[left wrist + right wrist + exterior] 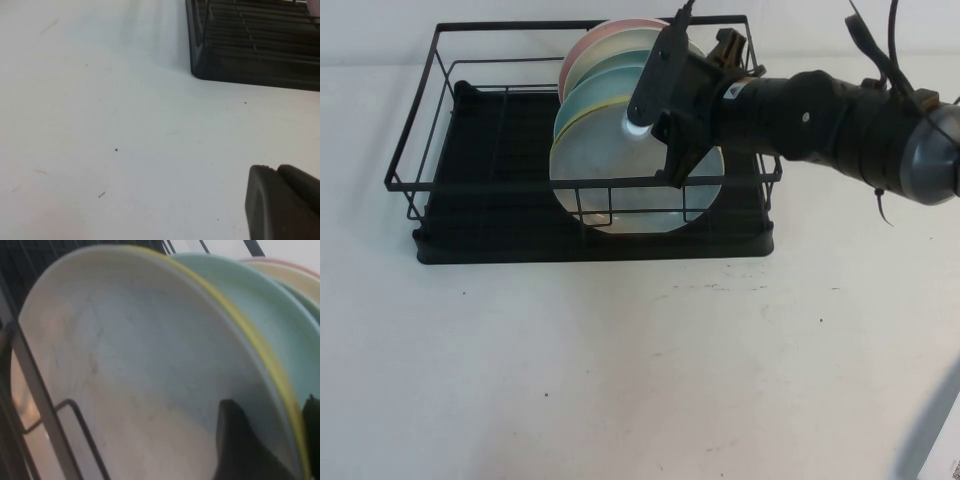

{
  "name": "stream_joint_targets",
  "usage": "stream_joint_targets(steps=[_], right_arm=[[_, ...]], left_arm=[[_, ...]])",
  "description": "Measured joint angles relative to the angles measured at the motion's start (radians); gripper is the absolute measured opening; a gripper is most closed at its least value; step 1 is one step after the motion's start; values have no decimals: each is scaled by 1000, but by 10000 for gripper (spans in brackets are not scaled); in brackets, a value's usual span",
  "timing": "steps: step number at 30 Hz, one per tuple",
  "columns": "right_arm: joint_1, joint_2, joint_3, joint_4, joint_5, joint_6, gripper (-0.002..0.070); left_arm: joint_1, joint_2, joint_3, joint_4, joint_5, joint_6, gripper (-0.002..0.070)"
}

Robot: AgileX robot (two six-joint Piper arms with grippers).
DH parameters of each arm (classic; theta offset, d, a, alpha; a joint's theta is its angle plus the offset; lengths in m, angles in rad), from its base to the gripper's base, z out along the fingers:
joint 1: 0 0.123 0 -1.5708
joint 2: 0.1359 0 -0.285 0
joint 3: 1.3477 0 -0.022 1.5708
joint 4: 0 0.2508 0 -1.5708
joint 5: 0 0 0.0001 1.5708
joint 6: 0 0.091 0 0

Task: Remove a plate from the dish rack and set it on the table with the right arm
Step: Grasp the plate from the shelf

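Observation:
The pale grey-blue plate (620,190) (140,365) stands on edge at the front of a row in the black wire dish rack (480,180) (250,65). My right gripper (670,165) (280,440) reaches in from the right at the plate's upper right rim. It is open. One finger (240,445) lies across the plate's face, and the other (314,430) sits behind the yellow edge just behind it. My left gripper (276,168) is shut, hovering low over the white table (620,360) (100,125) near a corner of the rack.
Behind the front plate stand a yellow-rimmed plate (560,140) (240,325), a teal plate (590,95) (260,300) and a pink-rimmed one (582,50). The rack's front wire (620,183) crosses the plate's face. White table stretches in front of the rack.

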Motion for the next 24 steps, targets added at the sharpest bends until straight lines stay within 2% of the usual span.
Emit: stream_joint_targets(steps=[7,11,15,24], right_arm=[[-2,-49,-43,3,131,41,244],[-8,-115,-45,-53,225,203,249],[-27,-134,-50,-100,303,288,289],[-42,-115,-51,-148,324,257,315]], left_arm=[[0,0,0,0,0,0,-3],[0,0,0,0,0,0,-3],[0,0,0,0,0,0,-3],[0,0,0,0,0,0,-3]])
